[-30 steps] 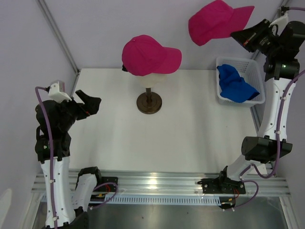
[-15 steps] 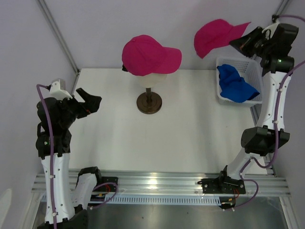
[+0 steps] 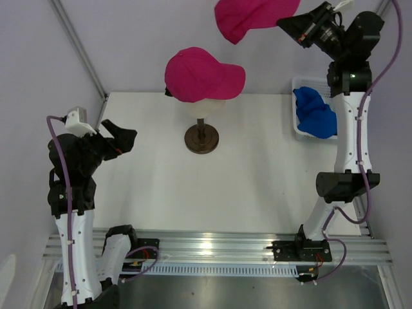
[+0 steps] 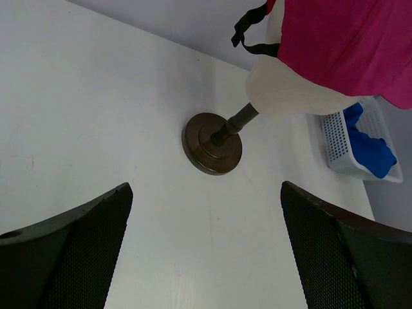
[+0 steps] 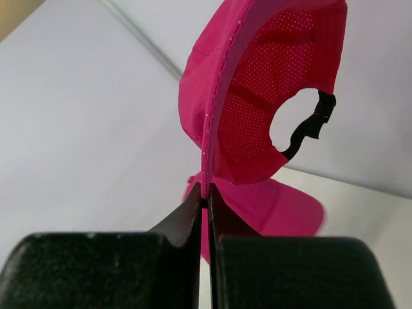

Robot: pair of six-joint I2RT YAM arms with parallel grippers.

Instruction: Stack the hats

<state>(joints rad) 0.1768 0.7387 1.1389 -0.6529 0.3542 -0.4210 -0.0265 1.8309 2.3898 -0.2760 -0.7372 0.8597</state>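
- Pinching the brim edge of the held pink cap [image 5: 270, 96] in my right claw [image 5: 205, 203], both fingers pressed flat on the thin fabric. Dotted mesh lining and a black buckle strap show inside the soft crown.
- My right arm stands tall with its wrist high by the back wall, so this cap hangs in the air, above and right of the cream mannequin head [image 3: 215, 106].
- Its brim points right toward my claw and its crown points left, so the long axis runs left to right.
- A second pink cap [image 3: 203, 74] sits on the head, curved brim pointing right.
- The blue cap [image 3: 315, 112] lies crumpled in the white mesh basket [image 3: 306, 138].
- My left claw [image 4: 206, 257] is spread wide and holds nothing. It hovers over the table [image 3: 257, 167], facing the round dark stand base [image 4: 212, 143].
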